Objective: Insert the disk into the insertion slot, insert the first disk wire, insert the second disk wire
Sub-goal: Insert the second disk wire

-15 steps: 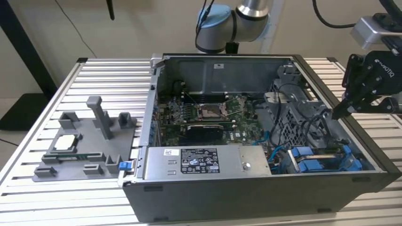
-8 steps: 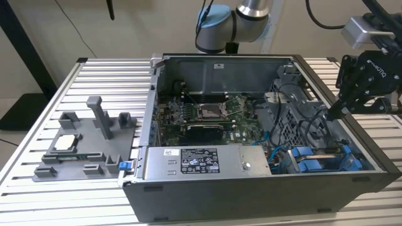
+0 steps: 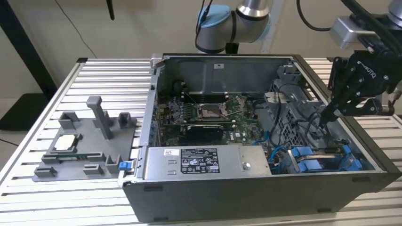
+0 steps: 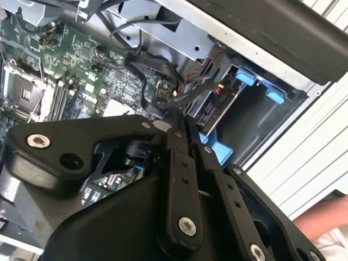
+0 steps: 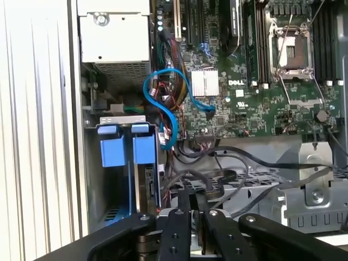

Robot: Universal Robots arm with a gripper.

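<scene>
Gripper [image 3: 326, 118] is pinched nearly shut, tips down inside the case [image 3: 251, 200] over the cage [image 3: 295, 113]. In both wrist views [image 4: 178, 117] [image 5: 194, 198] it looks clamped on a black wire [image 5: 215, 173] right at the tips. Pretty sure, not 100%.

Disk [image 5: 147, 185] already sits in the slot [image 5: 130, 185] of the cage, just beside the fingertips and not touching them. It stands on edge with its long axis seemingly running down into the cage, blue handle [image 5: 144, 142] on top. A blue wire [image 5: 163, 103] loops just outside the cage, over the board [image 5: 261, 103].
</scene>
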